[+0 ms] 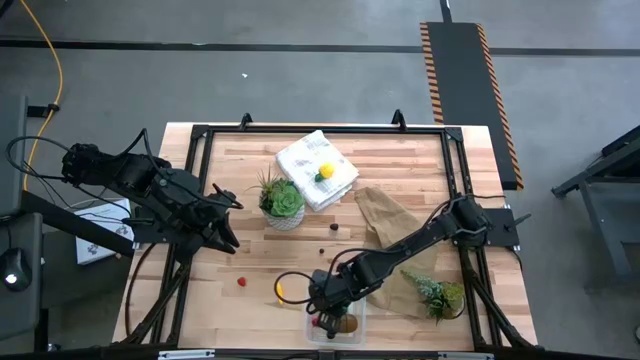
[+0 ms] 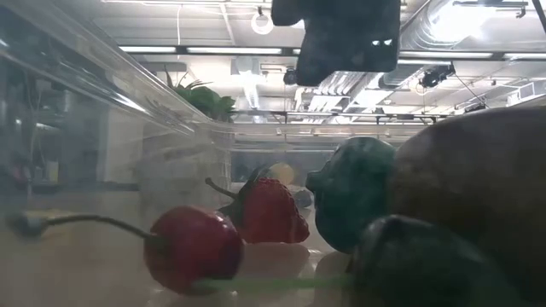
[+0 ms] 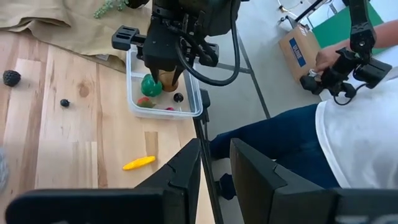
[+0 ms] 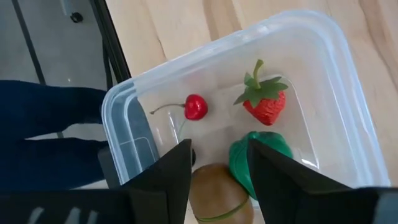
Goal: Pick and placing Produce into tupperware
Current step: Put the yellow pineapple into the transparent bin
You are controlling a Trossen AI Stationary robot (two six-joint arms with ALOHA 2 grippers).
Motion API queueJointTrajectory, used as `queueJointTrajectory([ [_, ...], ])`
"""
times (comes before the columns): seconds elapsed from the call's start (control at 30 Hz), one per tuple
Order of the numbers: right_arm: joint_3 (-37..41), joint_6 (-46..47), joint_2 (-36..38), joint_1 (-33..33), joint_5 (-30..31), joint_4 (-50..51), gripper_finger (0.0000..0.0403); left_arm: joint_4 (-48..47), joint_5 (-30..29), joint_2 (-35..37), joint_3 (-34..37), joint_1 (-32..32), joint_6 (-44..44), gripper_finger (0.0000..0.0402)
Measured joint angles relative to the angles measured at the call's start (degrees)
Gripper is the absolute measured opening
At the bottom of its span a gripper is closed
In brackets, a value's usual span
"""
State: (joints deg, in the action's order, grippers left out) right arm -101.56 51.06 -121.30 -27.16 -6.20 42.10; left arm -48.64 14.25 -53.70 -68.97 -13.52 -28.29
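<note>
Brown kiwi (image 4: 216, 194) lies just below the half-parted, empty right gripper (image 4: 219, 163) inside the tupperware (image 4: 348, 93); a straight lift is advised.

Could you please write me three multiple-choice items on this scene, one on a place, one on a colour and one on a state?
1. Where is the right gripper?
A) over the tupperware
B) over the white cloth
C) off the table

2. What colour is the cherry in the tupperware?
A) yellow
B) red
C) blue

3. How do the right gripper's fingers stand?
A) clamped on the strawberry
B) parted above the kiwi
C) out of sight

Key: 1 A, the high view shows it above the box; 2 B, red in the right wrist view; 3 B, a gap shows between them.
</note>
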Motion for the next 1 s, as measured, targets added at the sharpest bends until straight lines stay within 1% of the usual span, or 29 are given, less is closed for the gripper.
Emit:
queueJointTrajectory([
  [0.17, 0.0, 0.16, 0.0, 0.07, 0.0, -1.19, 0.0144, 0.02, -1.73, -0.01, -0.02, 0.0, 0.0, 0.0076],
  [0.3, -0.03, 0.53, 0.01, 0.5, -1.19, -4.57, 0.0144, 0.03, -3.01, -0.01, -0.02, 0.0, 0.01, 0.0076],
  [0.4, -2.07, 0.09, 0.11, 1.25, -1.39, -5.01, 0.0144, 0.04, -3.79, -0.01, -0.02, 0.0, 0.02, 0.0076],
  [0.47, -5.13, -1.55, 0.2, 2.11, 0.33, -4.5, 0.0144, 0.04, -4.78, -0.03, -0.02, 0.0, 0.0, 0.0076],
  [0.6, -13.23, -6.46, 0.31, 3.76, 7.61, 0.13, 0.0144, 0.06, -6.36, -0.03, -0.02, 0.0, 0.0, 0.0076],
  [0.73, -23.4, -11.28, 0.33, 4.65, 15.8, 9.51, 0.0144, 0.47, -6.38, -0.03, -0.02, 0.0, -0.01, 0.0076],
  [0.87, -32.91, -15.41, 0.42, 4.92, 26.42, 19.52, 0.0144, 0.65, -6.39, -0.01, -0.02, 0.0, -0.03, 0.0076],
  [0.9, -33.66, -16.11, 0.76, 4.98, 29.49, 20.89, 0.0144, 0.63, -6.39, -0.01, -0.02, 0.0, -0.29, 0.0076],
  [1.0, -29.78, -15.66, 4.58, 5.64, 36.8, 21.69, 0.0144, 0.91, -7.41, -0.01, -0.02, 0.0, -0.44, 0.0076],
])
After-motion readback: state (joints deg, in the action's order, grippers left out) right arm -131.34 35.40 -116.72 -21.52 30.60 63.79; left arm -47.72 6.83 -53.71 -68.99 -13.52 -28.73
